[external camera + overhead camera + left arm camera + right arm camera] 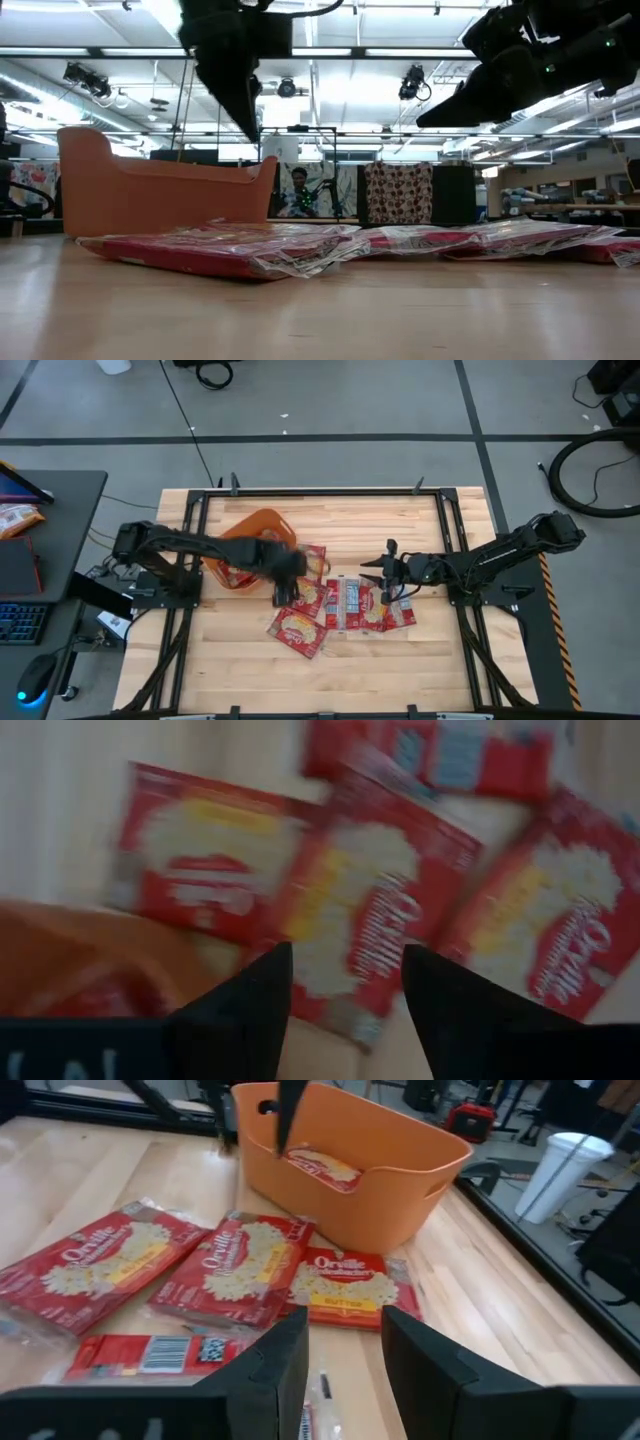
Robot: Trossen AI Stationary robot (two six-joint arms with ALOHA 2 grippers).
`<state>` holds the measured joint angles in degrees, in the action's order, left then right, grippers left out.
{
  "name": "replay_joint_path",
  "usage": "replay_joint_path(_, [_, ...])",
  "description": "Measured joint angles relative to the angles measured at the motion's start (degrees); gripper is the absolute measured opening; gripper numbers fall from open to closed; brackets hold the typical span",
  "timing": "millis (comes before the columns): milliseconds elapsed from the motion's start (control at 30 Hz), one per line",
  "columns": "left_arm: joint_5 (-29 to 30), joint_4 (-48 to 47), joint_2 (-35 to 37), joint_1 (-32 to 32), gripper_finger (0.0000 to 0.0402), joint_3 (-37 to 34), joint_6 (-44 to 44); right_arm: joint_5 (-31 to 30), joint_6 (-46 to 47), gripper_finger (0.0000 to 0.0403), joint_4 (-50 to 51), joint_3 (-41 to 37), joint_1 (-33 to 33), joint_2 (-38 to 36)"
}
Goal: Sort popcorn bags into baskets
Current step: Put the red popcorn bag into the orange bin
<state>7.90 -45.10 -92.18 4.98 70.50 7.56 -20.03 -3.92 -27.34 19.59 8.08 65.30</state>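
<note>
I have the left jaws (283, 592) hanging half open and empty just past the near rim of the orange basket (262, 520), above the edge of the pile of popcorn bags (340, 605) lying flat on the counter (400, 670). My left wrist view shows one red bag (375, 920) straight below the gap between the fingers (245, 1010), with a second bag tucked under its far corner and a third beside it. At least one bag already lies inside the basket, so I judge the sorting barely begun. To do this pick well, I think I should come straight down on the top bag near its closest edge, where it does not overlap the others, and close only once both fingers straddle that edge; a flat, slippery wrapper will likely slide away if I pinch from the middle. Then lift clear before swinging back over the basket wall. The right jaws (345, 1360) hover parted and empty over the far side of the pile, well clear of mine.
</note>
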Motion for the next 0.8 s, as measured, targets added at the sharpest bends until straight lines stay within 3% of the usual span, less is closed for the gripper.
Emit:
replay_joint_path(200, [2.78,-0.07,-6.92,9.59,0.0192,-0.02,8.40,2.63,-0.12,0.0132,1.49,0.00,0.02,0.01])
replay_joint_path(500, [13.39,0.64,-11.47,24.89,0.0192,-0.04,8.65,2.65,-0.71,0.0132,2.21,0.00,0.02,0.24])
replay_joint_path(800, [21.68,0.91,-15.24,32.97,0.0192,-0.09,6.63,2.65,-3.24,0.0132,-1.95,0.00,0.01,0.24])
